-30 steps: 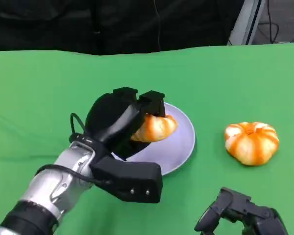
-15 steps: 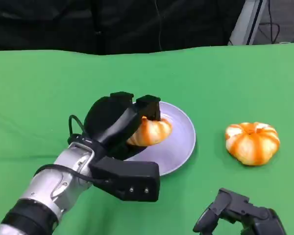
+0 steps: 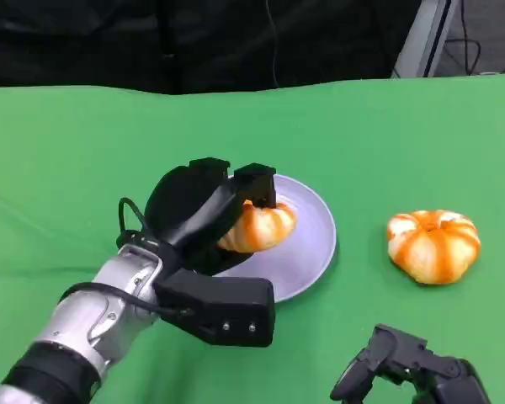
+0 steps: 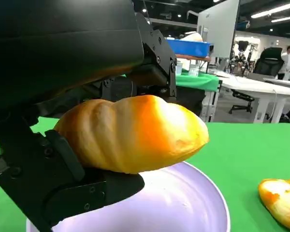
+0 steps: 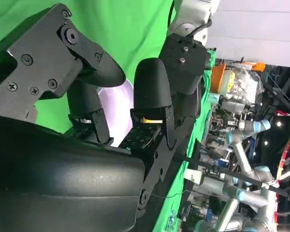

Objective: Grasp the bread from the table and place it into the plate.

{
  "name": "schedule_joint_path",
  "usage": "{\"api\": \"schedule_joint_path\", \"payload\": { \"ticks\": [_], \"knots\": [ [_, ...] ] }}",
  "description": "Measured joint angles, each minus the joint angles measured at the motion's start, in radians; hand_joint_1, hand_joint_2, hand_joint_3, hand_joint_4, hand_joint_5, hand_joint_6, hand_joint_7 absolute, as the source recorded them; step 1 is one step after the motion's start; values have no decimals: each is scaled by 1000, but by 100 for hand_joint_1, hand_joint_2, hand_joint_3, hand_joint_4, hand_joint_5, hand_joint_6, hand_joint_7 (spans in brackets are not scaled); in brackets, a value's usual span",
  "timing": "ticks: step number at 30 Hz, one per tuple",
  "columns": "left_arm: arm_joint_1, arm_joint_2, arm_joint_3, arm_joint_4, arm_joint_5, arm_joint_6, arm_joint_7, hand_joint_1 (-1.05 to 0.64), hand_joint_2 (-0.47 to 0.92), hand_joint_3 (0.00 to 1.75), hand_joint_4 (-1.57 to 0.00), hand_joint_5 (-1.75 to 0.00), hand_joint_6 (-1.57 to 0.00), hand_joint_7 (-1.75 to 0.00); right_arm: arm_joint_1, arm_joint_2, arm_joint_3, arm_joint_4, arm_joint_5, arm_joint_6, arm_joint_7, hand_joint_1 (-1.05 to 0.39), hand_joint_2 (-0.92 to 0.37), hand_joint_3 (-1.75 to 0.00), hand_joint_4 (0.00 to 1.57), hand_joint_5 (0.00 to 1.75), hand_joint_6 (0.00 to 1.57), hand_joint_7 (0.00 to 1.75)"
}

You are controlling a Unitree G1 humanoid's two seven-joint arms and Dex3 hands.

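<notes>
Left hand [image 3: 204, 220] clamped on bread [image 3: 259, 225] above plate [image 3: 307, 244] middle, second loaf [image 3: 433, 245] well right of plate, right hand [image 3: 412, 370] empty, fingers curled.

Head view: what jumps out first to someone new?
The left hand at the middle, holding a bread just above the lavender plate; the left wrist view shows a gap between bread and plate. Next, a second orange bread lying on the green table to the plate's right. The right hand sits low at the near edge, holding nothing.
</notes>
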Motion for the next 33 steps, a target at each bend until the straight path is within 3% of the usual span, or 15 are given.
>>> {"api": "schedule_joint_path", "payload": {
  "ticks": [33],
  "knots": [
    [-1, 0, -1, 1, 1, 6, -3, -19, 44, 110, -88, -175, -69, -175, 0, 0, 1, -1, -2, 2, 0, -6, -27, -140, 77, 156, 83, 127]
  ]
}}
